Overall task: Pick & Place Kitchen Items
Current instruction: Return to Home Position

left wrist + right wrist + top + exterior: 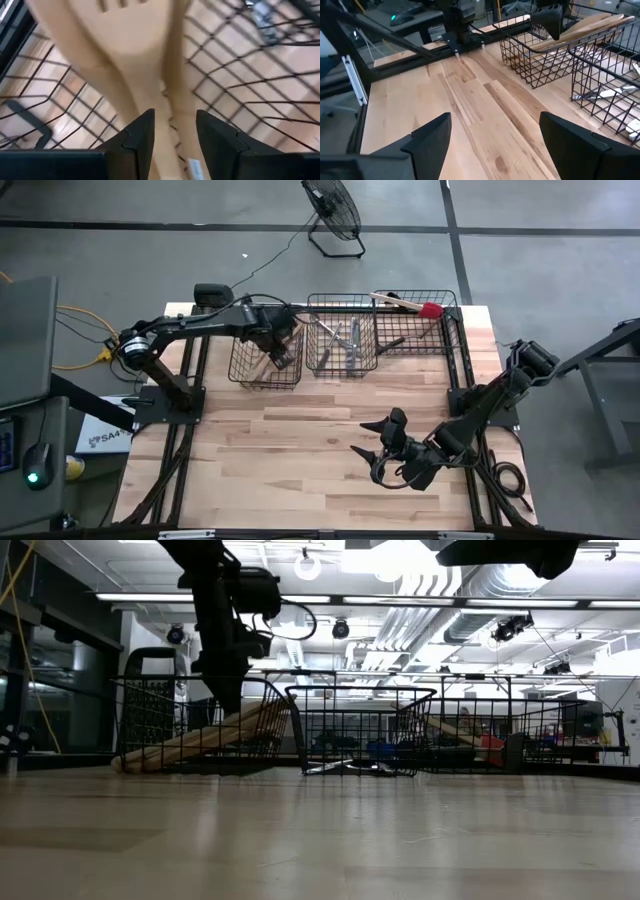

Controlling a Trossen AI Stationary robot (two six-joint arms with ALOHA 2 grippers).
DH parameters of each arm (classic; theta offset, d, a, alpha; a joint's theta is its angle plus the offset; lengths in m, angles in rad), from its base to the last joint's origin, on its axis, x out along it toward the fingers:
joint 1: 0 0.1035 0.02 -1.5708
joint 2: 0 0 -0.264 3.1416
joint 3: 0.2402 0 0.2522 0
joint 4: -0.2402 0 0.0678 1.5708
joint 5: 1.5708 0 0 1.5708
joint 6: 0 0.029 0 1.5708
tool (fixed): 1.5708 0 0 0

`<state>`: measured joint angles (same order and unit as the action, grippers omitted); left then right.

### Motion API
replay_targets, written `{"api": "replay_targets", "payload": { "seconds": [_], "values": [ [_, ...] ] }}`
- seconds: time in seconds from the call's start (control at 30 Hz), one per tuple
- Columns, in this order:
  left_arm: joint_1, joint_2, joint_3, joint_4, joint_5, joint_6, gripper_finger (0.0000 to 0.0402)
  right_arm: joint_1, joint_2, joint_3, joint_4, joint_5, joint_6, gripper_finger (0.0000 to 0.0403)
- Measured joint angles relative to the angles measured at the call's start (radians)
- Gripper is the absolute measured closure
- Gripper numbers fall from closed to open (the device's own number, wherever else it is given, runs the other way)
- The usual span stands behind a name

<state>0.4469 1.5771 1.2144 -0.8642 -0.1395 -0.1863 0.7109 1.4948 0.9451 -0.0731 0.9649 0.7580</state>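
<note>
While the left pincer [175, 119] hangs parted, empty, over the wooden slotted turner [117, 30] in the left wire basket [243, 376], the right pincer [366, 438] gapes empty above the worktop [270, 442].

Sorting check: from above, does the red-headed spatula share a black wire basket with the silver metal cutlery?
No: the red-headed spatula lies in the right basket, silver cutlery in the middle basket.
</note>
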Motion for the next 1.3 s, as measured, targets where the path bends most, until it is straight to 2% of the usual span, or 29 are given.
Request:
{"api": "replay_targets", "payload": {
  "seconds": [0.17, 0.27, 0.4, 0.57, 0.7, 0.8, 0.93, 1.03, 1.2, 1.3],
  "values": [
    [-0.055, -0.037, -0.001, 0.008, -0.001, 0.001, 0.0261, -0.016, 0.000, 0.000, -0.001, -0.005, -0.081, 0.0108],
    [-0.087, -0.070, 0.000, 0.029, -0.027, -0.046, 0.0261, -0.032, 0.000, 0.000, -0.008, -0.012, -0.023, 0.0108],
    [-0.131, -0.125, 0.000, -0.038, -0.073, -0.071, 0.0261, -0.056, 0.000, 0.000, -0.085, -0.089, 0.059, 0.0108],
    [-0.228, -0.210, -0.001, -0.052, -0.194, -0.120, 0.0261, -0.073, -0.025, -0.057, -0.110, -0.109, 0.134, 0.0108],
    [-0.323, -0.301, -0.032, -0.005, -0.278, -0.151, 0.0261, -0.067, -0.124, -0.208, 0.087, -0.106, 0.096, 0.0108],
    [-0.395, -0.399, -0.134, 0.117, -0.298, -0.162, 0.0261, -0.057, -0.220, -0.377, 0.375, -0.141, -0.027, 0.0108],
    [-0.477, -0.534, -0.328, 0.318, -0.294, -0.168, 0.0261, -0.071, -0.326, -0.607, 0.841, -0.314, -0.245, 0.0108],
    [-0.520, -0.630, -0.465, 0.494, -0.294, -0.163, 0.0261, -0.121, -0.377, -0.724, 1.067, -0.470, -0.357, 0.0108],
    [-0.555, -0.760, -0.651, 0.765, -0.294, -0.102, 0.0261, -0.287, -0.448, -0.813, 1.123, -0.635, -0.380, 0.0108],
    [-0.552, -0.822, -0.737, 0.888, -0.259, -0.059, 0.0261, -0.423, -0.484, -0.834, 1.121, -0.822, -0.381, 0.0108]
  ]
}}
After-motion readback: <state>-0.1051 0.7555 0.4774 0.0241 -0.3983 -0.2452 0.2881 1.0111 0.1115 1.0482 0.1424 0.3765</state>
